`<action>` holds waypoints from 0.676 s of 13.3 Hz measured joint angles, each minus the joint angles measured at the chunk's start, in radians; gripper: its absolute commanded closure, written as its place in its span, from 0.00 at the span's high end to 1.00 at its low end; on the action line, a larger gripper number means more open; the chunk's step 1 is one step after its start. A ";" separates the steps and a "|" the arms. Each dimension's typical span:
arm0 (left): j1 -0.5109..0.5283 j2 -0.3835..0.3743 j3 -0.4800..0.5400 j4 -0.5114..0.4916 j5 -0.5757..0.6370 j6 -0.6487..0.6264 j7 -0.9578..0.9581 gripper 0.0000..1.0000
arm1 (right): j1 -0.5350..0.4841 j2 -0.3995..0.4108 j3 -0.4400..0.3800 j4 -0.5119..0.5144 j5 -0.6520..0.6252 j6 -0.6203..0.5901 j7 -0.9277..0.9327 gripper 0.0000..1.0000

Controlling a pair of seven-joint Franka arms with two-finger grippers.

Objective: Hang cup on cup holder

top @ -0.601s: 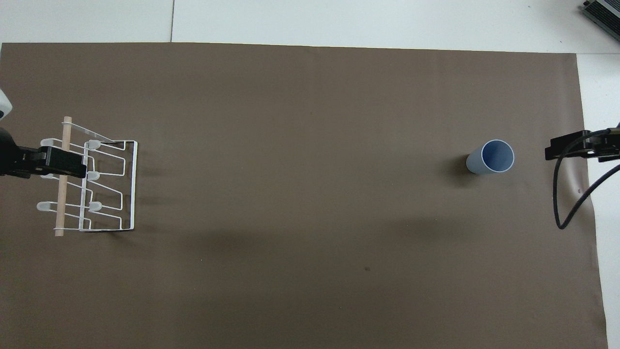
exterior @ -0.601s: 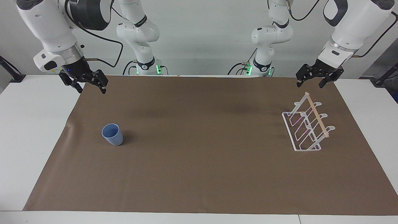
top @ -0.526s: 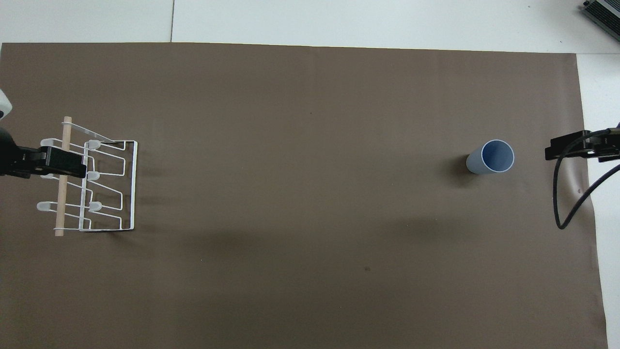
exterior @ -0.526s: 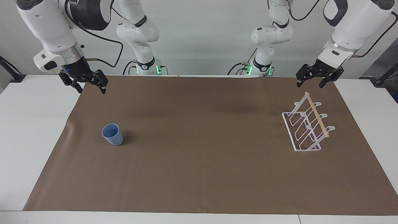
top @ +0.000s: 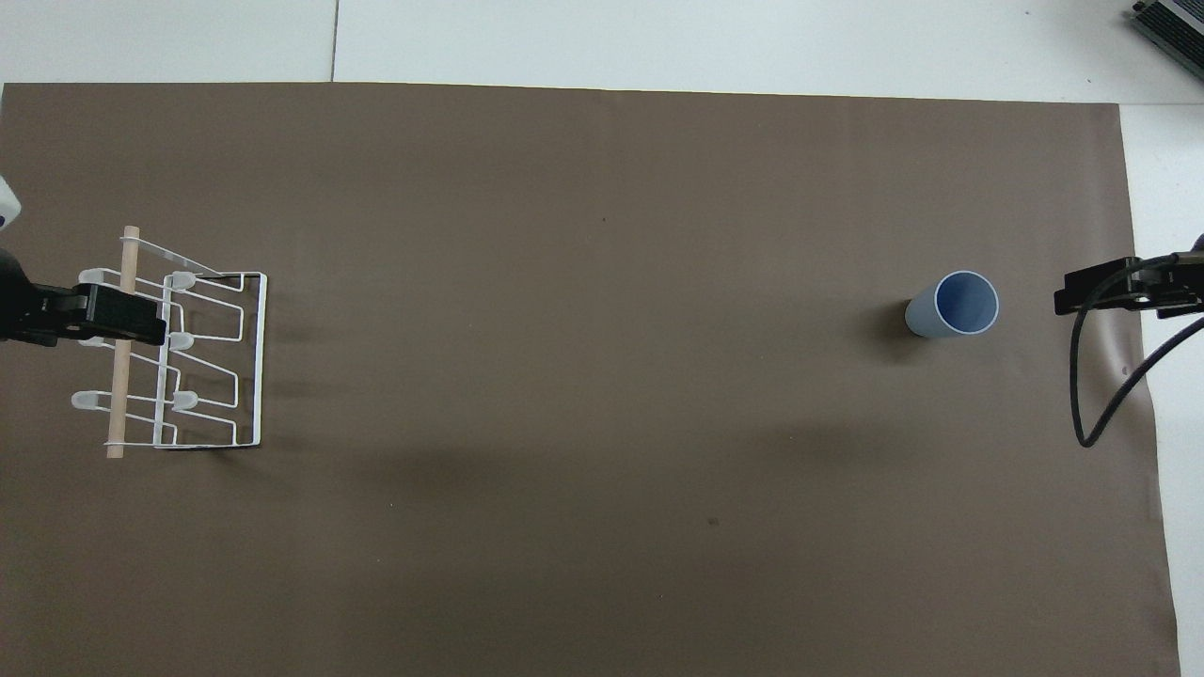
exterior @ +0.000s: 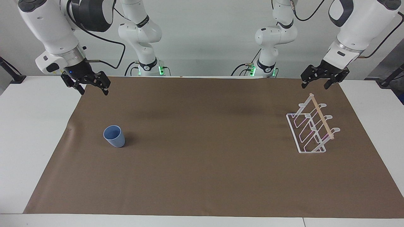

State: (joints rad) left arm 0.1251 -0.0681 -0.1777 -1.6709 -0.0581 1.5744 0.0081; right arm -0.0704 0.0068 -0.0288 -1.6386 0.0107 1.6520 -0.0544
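A light-blue cup [exterior: 114, 136] [top: 952, 305] stands upright, mouth up, on the brown mat toward the right arm's end of the table. The white cup holder [exterior: 312, 127] [top: 179, 350] with its wooden dowel stands on the mat toward the left arm's end. My right gripper [exterior: 93, 89] [top: 1068, 301] hangs open and empty above the mat's edge at the right arm's end, apart from the cup. My left gripper [exterior: 315, 84] [top: 150, 320] hangs open and empty in the air over the cup holder, not touching it.
The brown mat [exterior: 202, 148] covers most of the white table [exterior: 28, 126]. A black cable [top: 1096, 395] loops down from the right arm over the mat's edge. A dark device corner [top: 1171, 28] lies at the right arm's end of the table.
My right gripper has stayed where it was. The left gripper, the cup and the cup holder have not visibly moved.
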 measured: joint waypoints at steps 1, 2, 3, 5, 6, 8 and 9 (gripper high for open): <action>0.000 0.000 0.000 0.000 0.000 0.000 0.000 1.00 | 0.001 0.000 0.001 0.000 0.000 0.000 -0.001 1.00; 0.000 0.000 0.000 0.000 0.000 0.000 0.000 1.00 | 0.003 -0.001 0.004 0.000 0.001 0.000 -0.003 1.00; 0.000 0.000 0.000 0.000 0.000 0.000 0.000 1.00 | 0.006 -0.001 0.012 0.000 0.001 0.000 -0.008 1.00; 0.000 0.000 0.000 0.000 0.000 0.000 0.000 1.00 | 0.024 -0.003 0.029 0.000 0.002 0.002 -0.018 1.00; 0.000 0.000 0.000 0.000 0.000 0.000 0.000 1.00 | 0.044 -0.004 0.036 0.000 0.002 0.007 -0.019 1.00; 0.000 0.000 0.000 0.000 0.000 0.000 0.000 1.00 | 0.093 -0.005 0.043 -0.001 0.002 0.047 -0.019 1.00; 0.000 0.000 0.000 -0.001 0.000 0.000 0.000 1.00 | 0.114 -0.005 0.045 -0.004 0.002 0.066 -0.019 1.00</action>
State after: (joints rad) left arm 0.1252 -0.0682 -0.1774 -1.6715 -0.0581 1.5743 0.0081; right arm 0.0438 0.0013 0.0159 -1.6428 0.0124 1.7185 -0.0732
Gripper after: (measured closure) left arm 0.000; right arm 0.000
